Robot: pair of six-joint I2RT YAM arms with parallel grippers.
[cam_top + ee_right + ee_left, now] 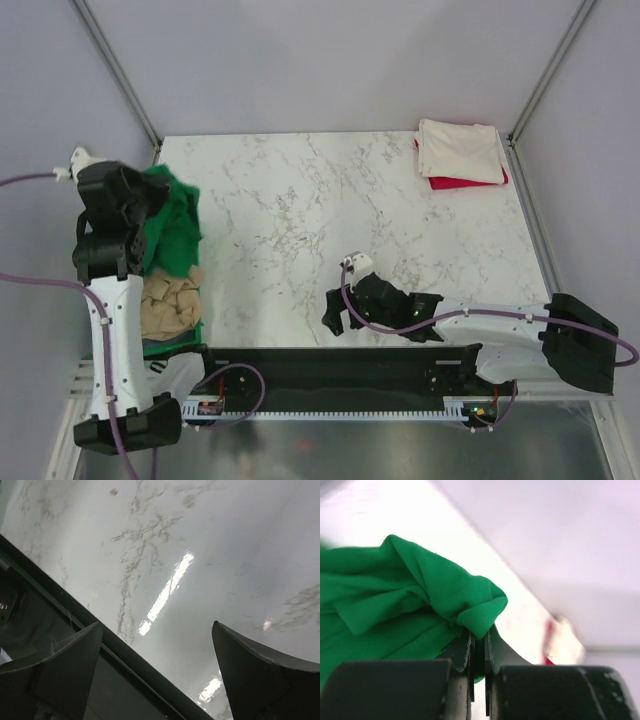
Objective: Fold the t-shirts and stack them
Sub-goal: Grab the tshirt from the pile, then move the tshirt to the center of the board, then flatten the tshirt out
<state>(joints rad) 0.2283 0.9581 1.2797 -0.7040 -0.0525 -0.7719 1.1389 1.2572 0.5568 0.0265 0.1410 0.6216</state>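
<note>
A bright green t-shirt (178, 225) hangs bunched in the air over the table's left edge, and my left gripper (479, 636) is shut on a fold of it (420, 595). Just below it sits a crumpled tan t-shirt (168, 305). At the far right corner a folded cream-white t-shirt (460, 150) rests on top of a folded red t-shirt (468, 183). My right gripper (336, 310) hovers open near the table's front edge, and nothing but the marble surface and the black rail shows between its fingers (156, 625).
Some green cloth shows under the tan shirt at the front left. A black rail (330, 365) runs along the near edge. Metal frame posts (120, 75) rise at the back corners, and the marble tabletop (300, 200) spreads between the two shirt piles.
</note>
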